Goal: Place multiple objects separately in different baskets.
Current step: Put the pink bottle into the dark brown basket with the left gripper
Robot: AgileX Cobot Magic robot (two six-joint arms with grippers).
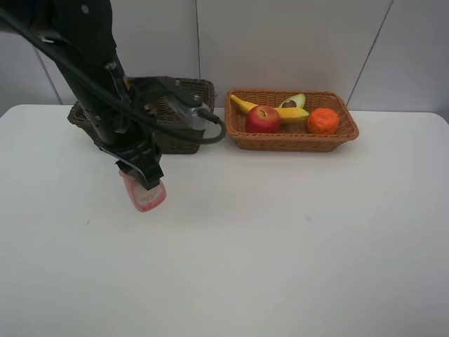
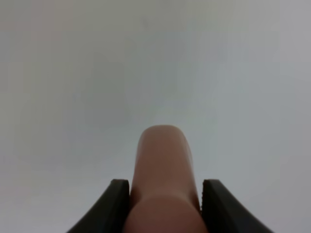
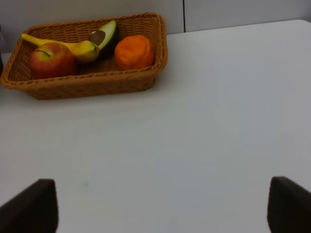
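**Pink bottle in the left gripper, dark basket close behind**

A white table [image 1: 295,267] fills the high view, grey wall panels behind it. The left gripper [image 1: 144,184] hangs over the table's left side, clamped on a pink bottle [image 1: 145,195] whose long axis tilts down and away from the arm. The dark brown basket [image 1: 184,105] sits just behind the arm, so this arm is much the nearer to it. The light tan basket [image 1: 337,133] already holds banana [image 1: 289,114], apple [image 1: 262,119], avocado [image 1: 293,102] and tangerine [image 1: 323,121].

The left wrist view shows both dark fingers [image 2: 114,206] pressed against the bottle's sides, with bare table beyond.

In the right wrist view the right gripper [image 3: 160,206] stands wide apart and empty, well short of the tan basket.
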